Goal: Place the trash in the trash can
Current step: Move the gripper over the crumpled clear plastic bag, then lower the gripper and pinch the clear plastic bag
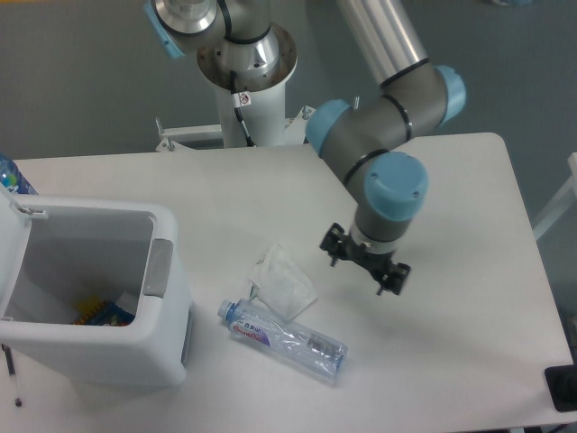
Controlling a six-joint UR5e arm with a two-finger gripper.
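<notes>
Matt white table (270,194). Smooth white plastic trash can (171,338) with grey tab. Crumpled translucent white plastic wrapper (284,281). Clear, crushed glossy plastic bottle (284,336). Arm: brushed silver metal tube, matt grey joints, blue plastic caps; black end effector (364,271).
</notes>
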